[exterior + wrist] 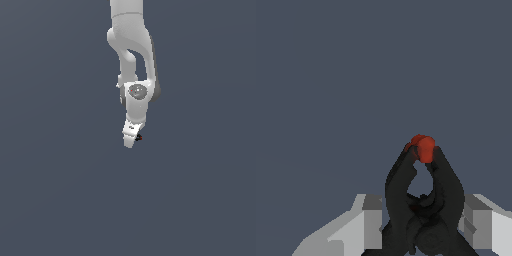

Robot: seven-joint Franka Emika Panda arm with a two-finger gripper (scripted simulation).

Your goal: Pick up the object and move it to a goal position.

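Observation:
The object is a small black clamp-like thing with red tips. In the wrist view it (423, 195) sits between the two grey fingertip pads (372, 220), its two black arms meeting at the red tips. In the exterior view it (139, 137) shows only as a tiny black speck with a red spot at the end of the white hand. My gripper (131, 141) hangs below the white arm, tilted slightly, and is shut on the object. It also shows in the wrist view (423, 225). No goal marker shows in either view.
Only a plain dark grey-blue surface (60, 190) shows around and below the arm. The white arm links (131, 45) rise to the upper edge of the exterior view.

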